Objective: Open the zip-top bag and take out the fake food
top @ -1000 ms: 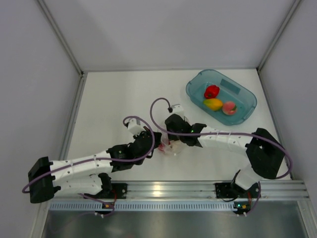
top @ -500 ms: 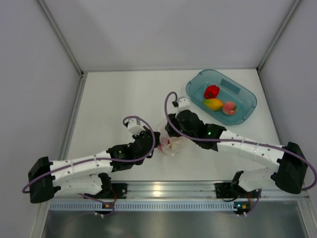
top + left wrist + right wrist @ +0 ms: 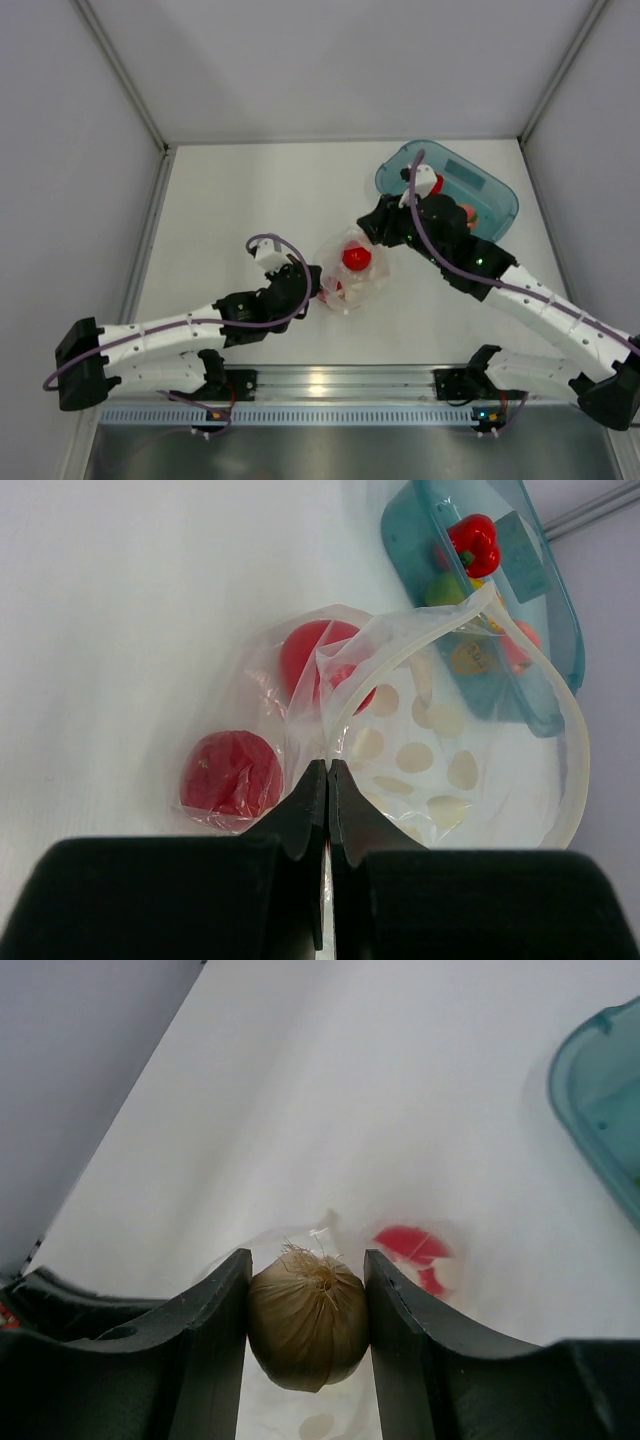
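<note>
The clear dotted zip-top bag lies open at mid-table, and in the left wrist view its mouth gapes wide. My left gripper is shut on the bag's rim. Two red fruits sit inside the bag; one shows red from above. My right gripper is shut on a brownish onion-like bulb, held above the bag, between it and the tub. The bulb is hidden in the top view.
The teal tub stands at the back right. It holds a red pepper and a peach; my right wrist covers part of it. Side walls close in left and right.
My right gripper has lifted out of the bag and moved up and right toward the tub with the bulb in it. The left gripper still pinches the rim.
</note>
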`<action>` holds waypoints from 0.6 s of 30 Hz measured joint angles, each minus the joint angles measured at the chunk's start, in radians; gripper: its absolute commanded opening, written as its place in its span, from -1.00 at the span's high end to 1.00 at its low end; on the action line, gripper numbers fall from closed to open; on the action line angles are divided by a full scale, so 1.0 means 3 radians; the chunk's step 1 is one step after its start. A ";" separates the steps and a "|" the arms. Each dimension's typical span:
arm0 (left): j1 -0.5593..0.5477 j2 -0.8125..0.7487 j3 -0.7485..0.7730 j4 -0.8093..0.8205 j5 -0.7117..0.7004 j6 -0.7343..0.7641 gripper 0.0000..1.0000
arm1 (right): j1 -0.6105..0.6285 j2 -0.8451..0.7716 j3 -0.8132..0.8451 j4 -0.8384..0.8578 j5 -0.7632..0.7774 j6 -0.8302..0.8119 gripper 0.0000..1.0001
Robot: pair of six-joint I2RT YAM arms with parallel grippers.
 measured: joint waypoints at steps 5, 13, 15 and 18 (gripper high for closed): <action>0.0000 -0.0064 0.0000 -0.0027 -0.0011 -0.0001 1.00 | -0.0910 -0.0065 0.0066 -0.0089 -0.0244 0.0015 0.36; 0.0000 -0.0078 0.0000 -0.0052 0.0009 0.0001 1.00 | -0.2083 0.0451 0.0161 -0.0132 -0.0376 0.0042 0.32; 0.0000 -0.0081 0.0000 -0.0060 0.0024 0.0010 1.00 | -0.2237 0.0654 0.0188 -0.0136 -0.0375 0.0039 0.31; 0.0000 -0.0095 0.0000 -0.0072 0.0061 0.0013 1.00 | -0.2384 0.0993 0.0301 -0.0159 -0.0384 0.0028 0.30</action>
